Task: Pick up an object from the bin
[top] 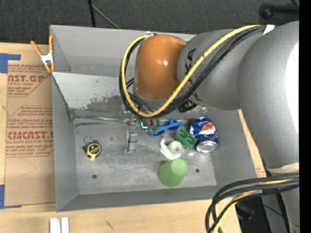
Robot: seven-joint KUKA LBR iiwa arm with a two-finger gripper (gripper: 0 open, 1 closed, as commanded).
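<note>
My gripper (131,141) hangs below the orange wrist cover over bare bin floor, left of the middle, with nothing seen in it. A blue plastic piece (168,127) lies just to its right, partly under the arm. Beside that sit a small green block (185,137) and a white ring-shaped piece (170,149). A small round black and yellow thing (92,149) lies alone to the gripper's left.
A blue, red and white drink can (204,134) lies at the right of the group. A light green cup-like thing (172,173) rests near the front wall. The arm covers the bin's back right part.
</note>
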